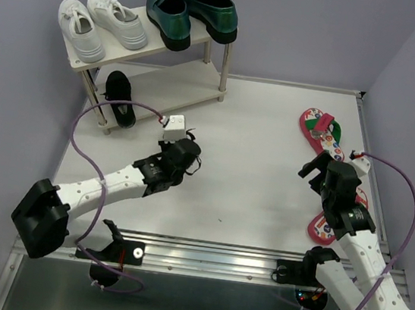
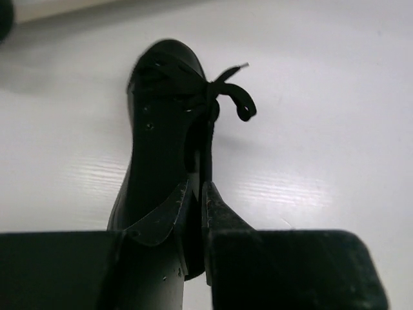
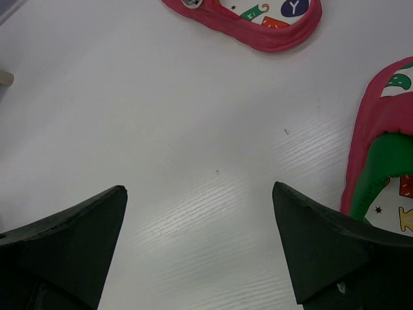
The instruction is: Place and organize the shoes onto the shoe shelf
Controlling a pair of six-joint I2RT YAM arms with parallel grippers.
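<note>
**Left claw clamped on a black shoe, right claw spread near the flip-flops**

The black strap shoe (image 2: 161, 129) is pinched by its rim in the left claw (image 2: 197, 187). Its bow-tied toe points away from the claw, over the bench (image 1: 251, 168). Beyond that claw and to its left stands the shoe shelf (image 1: 172, 88). The second black shoe (image 1: 120, 96) is on the lower board, with the green loafers (image 1: 192, 11) and white sneakers (image 1: 102, 26) on top. The right claw (image 3: 200, 194) hangs released, jaws wide. One red flip-flop (image 3: 258, 29) lies ahead of it, and the second flip-flop (image 3: 381, 142) is just beside its right finger.
</note>
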